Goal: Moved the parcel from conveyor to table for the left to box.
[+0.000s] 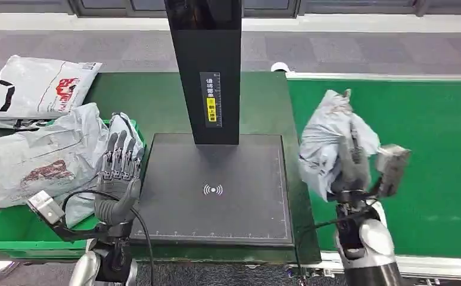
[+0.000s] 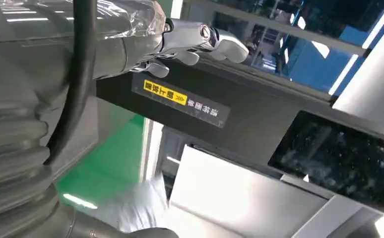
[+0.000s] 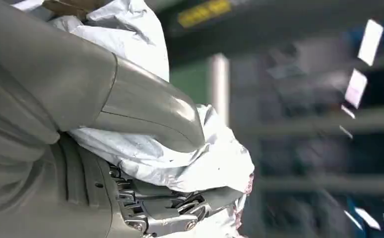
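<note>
I hold the parcel [image 1: 333, 142], a crumpled grey poly bag, in the right hand [image 1: 352, 173], whose fingers are clamped around its lower part. It hangs above the green conveyor [image 1: 436, 167], just beside the dark scanner table [image 1: 216, 190], not yet over it. The left hand [image 1: 119, 173] has its fingers spread and holds nothing; it is raised at the table's left edge, next to the green bin [image 1: 2, 235] of bags.

Risks, as I judge them:
- The film is slack and slippery; it may slide out of the grasp during the transfer.
- The loose upper folds may catch the black scanner post [image 1: 207, 65].

Limits: the right wrist view is motion-blurred; my hand covers the bag's lower part, so I cannot tell how secure the contact is.
</note>
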{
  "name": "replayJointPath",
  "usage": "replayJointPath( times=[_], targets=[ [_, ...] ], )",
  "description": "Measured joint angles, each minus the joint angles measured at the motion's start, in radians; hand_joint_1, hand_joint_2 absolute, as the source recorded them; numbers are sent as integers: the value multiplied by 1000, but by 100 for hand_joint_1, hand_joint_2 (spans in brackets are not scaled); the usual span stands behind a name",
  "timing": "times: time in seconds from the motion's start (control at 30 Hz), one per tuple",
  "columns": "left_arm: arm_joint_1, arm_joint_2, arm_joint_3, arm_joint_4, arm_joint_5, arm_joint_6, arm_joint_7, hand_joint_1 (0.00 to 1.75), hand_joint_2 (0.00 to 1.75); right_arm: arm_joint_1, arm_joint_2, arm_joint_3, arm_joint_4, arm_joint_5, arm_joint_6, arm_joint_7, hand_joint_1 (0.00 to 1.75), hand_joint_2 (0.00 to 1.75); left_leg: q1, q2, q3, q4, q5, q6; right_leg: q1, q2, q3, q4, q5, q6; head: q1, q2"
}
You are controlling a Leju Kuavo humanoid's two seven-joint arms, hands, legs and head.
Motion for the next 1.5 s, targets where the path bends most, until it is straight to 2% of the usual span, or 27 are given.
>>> replayJointPath(
  times=[0.17, 0.4, 0.6, 1.1, 1.5],
  targets=[
    [-21, 8, 0, 24, 24, 10, 2, 0, 175, -125, 37, 135, 298, -13, 69, 3, 175, 175, 0, -3, -7, 0, 6, -1, 2, -2, -7, 1, 3, -1, 0, 0],
    [-30, 16, 0, 38, 29, 20, 3, 0, 175, -181, 104, 260, 496, -8, 77, 11, 175, 175, 0, -3, -8, -1, 6, -1, 2, -2, -9, 1, 3, -2, 0, 0],
    [-43, 19, 0, 48, 29, 30, 4, 0, 175, -194, 132, 298, 568, -10, 83, 24, 175, 175, 0, -2, -8, -1, 6, -1, 1, -1, -9, 1, 4, -2, 0, 0],
    [-63, 25, 0, 58, 30, 36, 6, 0, 175, -195, 153, 334, 612, -21, 90, 24, 175, 175, 0, -2, -7, -1, 7, -2, 1, -1, -10, 2, 5, -3, 0, 0],
    [-109, 27, 0, 98, 19, 62, -5, 0, 175, -210, 194, 381, 641, -164, 130, -10, 175, 175, 0, 0, -8, -1, 8, -4, 2, 0, -11, 2, 7, -5, 0, 0]
  ],
)
